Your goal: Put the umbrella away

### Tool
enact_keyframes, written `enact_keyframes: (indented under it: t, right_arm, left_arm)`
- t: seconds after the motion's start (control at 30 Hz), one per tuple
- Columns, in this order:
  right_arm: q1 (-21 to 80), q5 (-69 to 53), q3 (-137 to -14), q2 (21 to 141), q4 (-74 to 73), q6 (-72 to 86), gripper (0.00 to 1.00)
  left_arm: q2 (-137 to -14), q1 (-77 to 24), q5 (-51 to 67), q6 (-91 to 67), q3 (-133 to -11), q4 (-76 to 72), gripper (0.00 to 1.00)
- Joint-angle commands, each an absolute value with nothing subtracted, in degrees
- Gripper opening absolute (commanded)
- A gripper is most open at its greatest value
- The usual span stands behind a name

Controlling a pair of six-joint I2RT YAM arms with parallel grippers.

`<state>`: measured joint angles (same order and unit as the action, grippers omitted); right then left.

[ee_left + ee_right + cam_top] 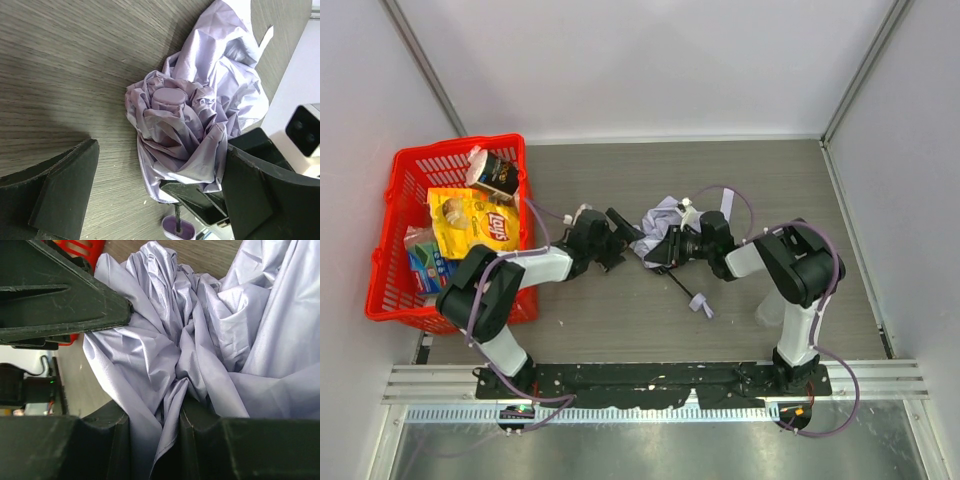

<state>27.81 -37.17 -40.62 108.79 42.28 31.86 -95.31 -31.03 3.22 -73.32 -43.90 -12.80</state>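
Found the umbrella (665, 213) lying mid-worktop (770, 180), canopy crumpled into a rosette, handle (701, 303) and strap trailing toward the arm bases. Saw the right hand (658, 250) pinched narrow on a fold of canopy fabric, and the left hand (628, 240) spread wide, facing the canopy tip, holding nothing. Judged it best to hold the right pinch firm and close the left around the bunched cloth near the shaft, not on loose folds, so as to gather the canopy tight
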Motion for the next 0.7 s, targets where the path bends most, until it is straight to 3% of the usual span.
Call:
enact_keyframes:
  t: [0.0,0.47,0.67]
  right_arm:
    - [25.8,-43.4,-39.3,115.6,35.3,41.9,0.01]
    - [21.8,-51.9,-46.3,124.9,44.2,59.7,0.01]
    - [21.6,-55.7,-49.2,126.9,43.2,60.2,0.01]
  left_arm:
    - [-95.2,-31.4,5.9,-73.1,-44.1,-13.9,1.0]
    - [-103.4,-36.6,0.5,-78.2,-48.6,-5.7,0.99]
    - [-106.7,-36.3,-2.9,-78.4,-47.6,-9.6,0.84]
